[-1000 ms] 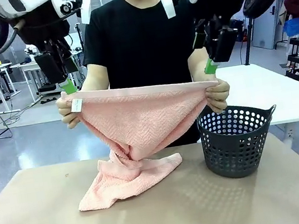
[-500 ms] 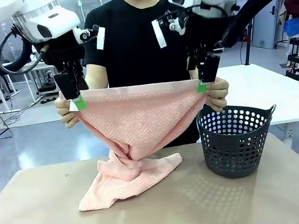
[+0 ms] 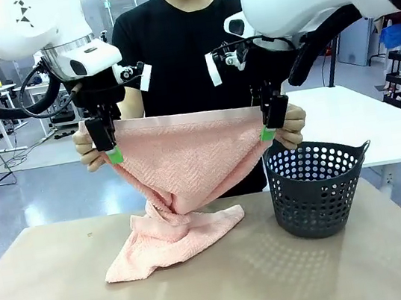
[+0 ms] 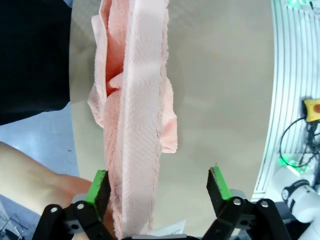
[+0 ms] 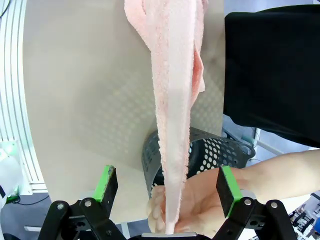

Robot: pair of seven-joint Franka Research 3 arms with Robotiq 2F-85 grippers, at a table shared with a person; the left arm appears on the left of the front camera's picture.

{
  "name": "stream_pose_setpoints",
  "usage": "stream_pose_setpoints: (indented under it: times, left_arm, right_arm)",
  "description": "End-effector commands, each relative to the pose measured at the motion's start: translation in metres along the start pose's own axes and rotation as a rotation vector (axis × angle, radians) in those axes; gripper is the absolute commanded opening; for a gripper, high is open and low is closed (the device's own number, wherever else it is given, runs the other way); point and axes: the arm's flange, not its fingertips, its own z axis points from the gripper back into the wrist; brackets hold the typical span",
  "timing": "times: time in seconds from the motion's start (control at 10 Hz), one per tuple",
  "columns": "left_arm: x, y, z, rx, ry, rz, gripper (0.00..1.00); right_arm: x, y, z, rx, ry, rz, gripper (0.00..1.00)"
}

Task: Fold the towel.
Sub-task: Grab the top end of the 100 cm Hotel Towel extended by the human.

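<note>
A person across the table holds the salmon-pink towel (image 3: 191, 163) up by its two top corners, its lower part bunched on the tabletop (image 3: 206, 285). My left gripper (image 3: 114, 154) has come down over the towel's left top corner, open. In the left wrist view the towel's edge (image 4: 137, 150) runs up between the green pads (image 4: 98, 184), nearer the left one. My right gripper (image 3: 267, 133) straddles the right top corner, open. In the right wrist view the towel (image 5: 172, 125) hangs between the spread fingers (image 5: 106, 182), with the person's hand (image 5: 200, 195) just behind it.
A dark perforated plastic basket (image 3: 319, 185) stands on the table at the right, close below my right gripper. The person's hands (image 3: 88, 148) grip the corners right beside both grippers. A white table (image 3: 362, 122) stands behind on the right.
Both grippers have come down from above the towel's top edge and now straddle its two top corners. The person and the towel have held still.
</note>
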Motion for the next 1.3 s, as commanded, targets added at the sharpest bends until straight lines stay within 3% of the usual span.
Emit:
stream_pose_setpoints:
  times: [0.0,0.1,0.2,0.3,0.4,0.5,0.6,0.7,0.8,1.2]
  left_arm:
    - [-0.0030,0.0034,0.0103,-0.010,-0.001,0.005,0.55]
    - [-0.0038,0.0035,0.0097,0.000,0.002,0.002,0.36]
    - [-0.0042,0.0028,0.0099,-0.003,0.003,-0.003,0.00]
    - [-0.0042,0.0025,0.0093,-0.010,0.003,-0.003,0.00]
    - [-0.0045,0.0024,0.0087,-0.014,0.004,-0.001,0.00]
    - [-0.0045,0.0027,0.0082,-0.016,0.009,0.003,0.14]
    - [-0.0050,0.0030,0.0090,-0.019,0.010,0.007,0.04]
    - [-0.0046,0.0027,0.0105,-0.021,0.007,0.006,0.00]
    - [-0.0040,0.0019,0.0118,-0.020,0.006,0.001,0.00]
    - [-0.0072,0.0011,0.0127,-0.019,-0.001,0.005,0.00]
  right_arm:
    - [0.0026,0.0022,-0.0057,-0.006,-0.021,-0.035,0.93]
    - [0.0029,0.0006,-0.0072,-0.020,-0.034,-0.031,0.57]
    - [0.0039,0.0001,-0.0070,-0.019,-0.035,-0.033,0.33]
    - [0.0054,0.0001,-0.0067,-0.018,-0.033,-0.031,0.00]
    - [0.0063,0.0003,-0.0071,-0.018,-0.030,-0.033,0.00]
    - [0.0060,-0.0005,-0.0076,-0.014,-0.024,-0.045,0.00]
    - [0.0058,-0.0007,-0.0063,-0.016,-0.025,-0.044,0.13]
    - [0.0072,0.0000,-0.0048,-0.018,-0.028,-0.038,0.02]
    - [0.0080,0.0002,-0.0037,-0.020,-0.029,-0.035,0.00]
    - [0.0079,0.0000,-0.0009,-0.028,-0.040,-0.033,0.00]
